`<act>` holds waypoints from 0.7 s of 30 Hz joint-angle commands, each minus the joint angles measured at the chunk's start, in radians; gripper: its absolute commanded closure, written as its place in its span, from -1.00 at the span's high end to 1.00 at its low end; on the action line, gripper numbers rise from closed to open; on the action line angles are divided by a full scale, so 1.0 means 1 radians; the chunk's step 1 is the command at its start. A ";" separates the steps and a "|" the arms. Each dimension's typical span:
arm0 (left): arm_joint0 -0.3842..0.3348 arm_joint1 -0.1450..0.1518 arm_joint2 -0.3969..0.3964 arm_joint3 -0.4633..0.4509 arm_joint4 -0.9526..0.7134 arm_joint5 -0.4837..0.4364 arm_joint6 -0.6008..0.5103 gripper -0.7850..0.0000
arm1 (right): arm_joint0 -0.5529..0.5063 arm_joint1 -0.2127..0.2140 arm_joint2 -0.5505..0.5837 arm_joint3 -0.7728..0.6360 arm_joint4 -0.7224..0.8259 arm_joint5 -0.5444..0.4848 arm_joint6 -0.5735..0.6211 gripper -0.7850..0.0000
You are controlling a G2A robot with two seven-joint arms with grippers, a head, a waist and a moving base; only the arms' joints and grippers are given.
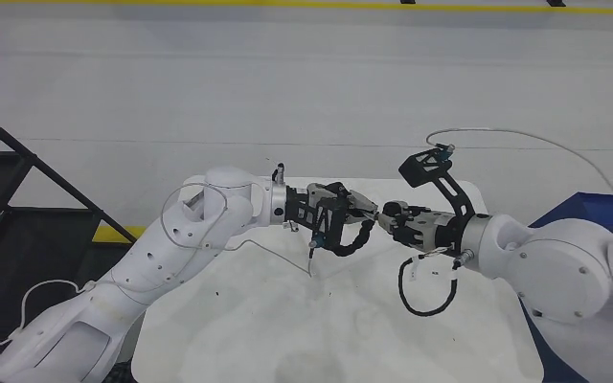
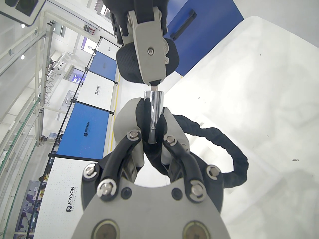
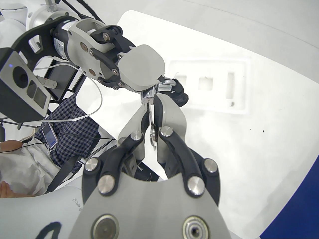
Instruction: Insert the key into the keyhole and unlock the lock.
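Both grippers meet tip to tip above the white table [image 1: 287, 326]. My left gripper [image 2: 152, 111] is shut on the lock [image 2: 152, 96], a chrome cylinder with a black cable loop [image 2: 231, 155] hanging off to one side. My right gripper [image 3: 150, 105] is shut on the flat metal key [image 3: 151, 121], whose ring [image 3: 153, 141] hangs between the fingers. The key's tip [image 2: 154, 83] sits at the cylinder's open end, in line with it. How deep it goes is hidden. In the top view the left gripper [image 1: 356, 213] faces the right gripper [image 1: 386, 217].
A white foam tray [image 3: 209, 105] with several recesses lies on the table beyond the grippers. A blue panel [image 2: 199, 26] stands past the table's edge. The table surface below the grippers is bare white.
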 commanded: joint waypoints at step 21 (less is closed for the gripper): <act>-0.125 -0.085 0.165 0.194 -0.419 -0.300 -0.058 -1.00 | -0.072 0.053 0.217 -0.062 -0.052 -0.597 0.115 1.00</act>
